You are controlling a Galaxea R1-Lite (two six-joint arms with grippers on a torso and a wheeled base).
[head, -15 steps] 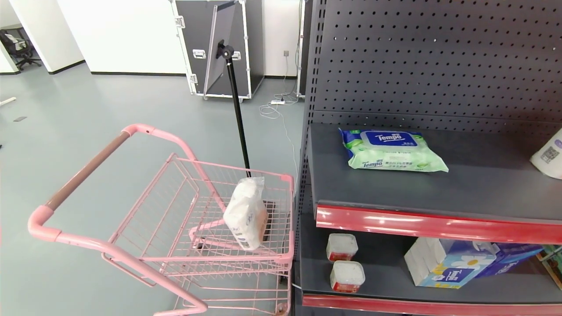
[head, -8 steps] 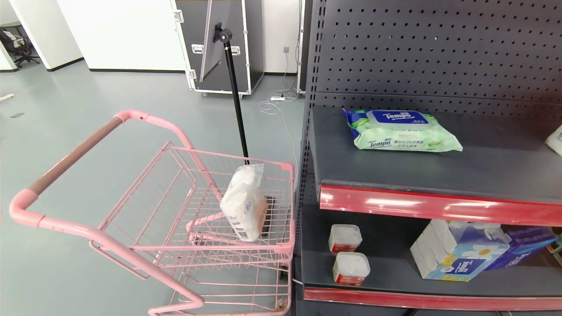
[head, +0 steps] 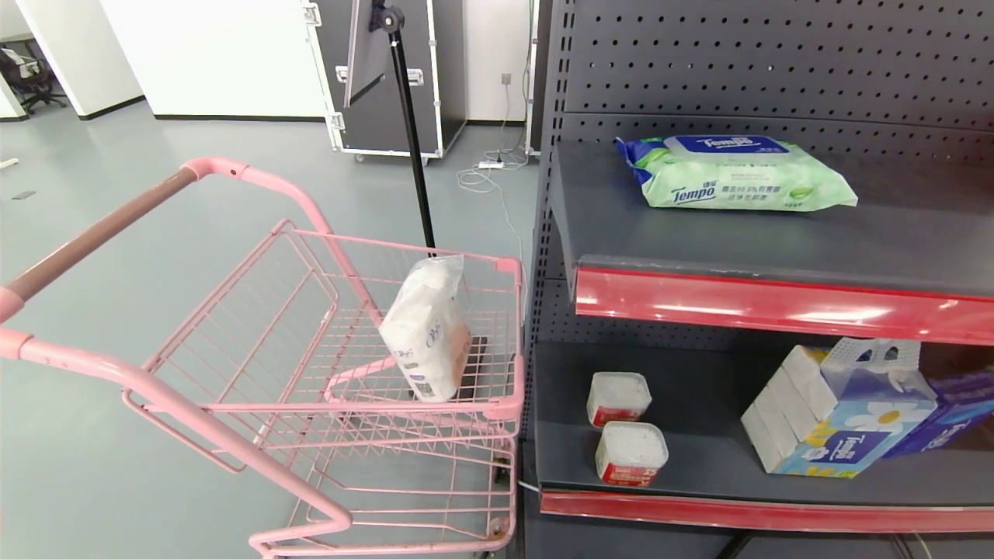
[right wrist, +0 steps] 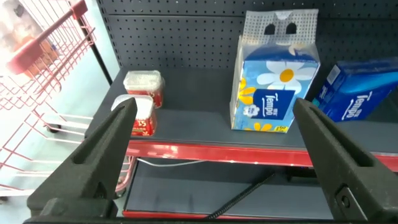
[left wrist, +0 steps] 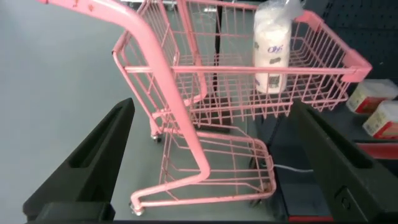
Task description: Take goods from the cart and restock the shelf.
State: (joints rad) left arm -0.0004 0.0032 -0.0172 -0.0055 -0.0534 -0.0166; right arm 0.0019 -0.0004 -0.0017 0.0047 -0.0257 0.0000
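A white plastic bag of goods point(head: 423, 334) leans upright in the upper basket of the pink cart point(head: 233, 373), against its side nearest the shelf. The dark shelf unit point(head: 776, 233) stands right of the cart. On its upper board lies a green pack of wet wipes point(head: 734, 175). My left gripper point(left wrist: 211, 168) is open and hangs low in front of the cart, with the white bag point(left wrist: 272, 37) beyond it. Also open, my right gripper point(right wrist: 214, 162) faces the lower board, its fingers point(right wrist: 93, 162) holding nothing.
On the lower board stand two white tubs point(head: 625, 431) and a blue tissue multipack point(head: 842, 415), also the tubs point(right wrist: 142, 99) and multipack point(right wrist: 277, 81) near my right gripper. A black tripod pole point(head: 408, 124) stands behind the cart. Grey floor lies open to the left.
The whole head view has shifted: the camera moved, so the shelf boards sit higher and the cart nearer. The bag and the shelf goods have not moved.
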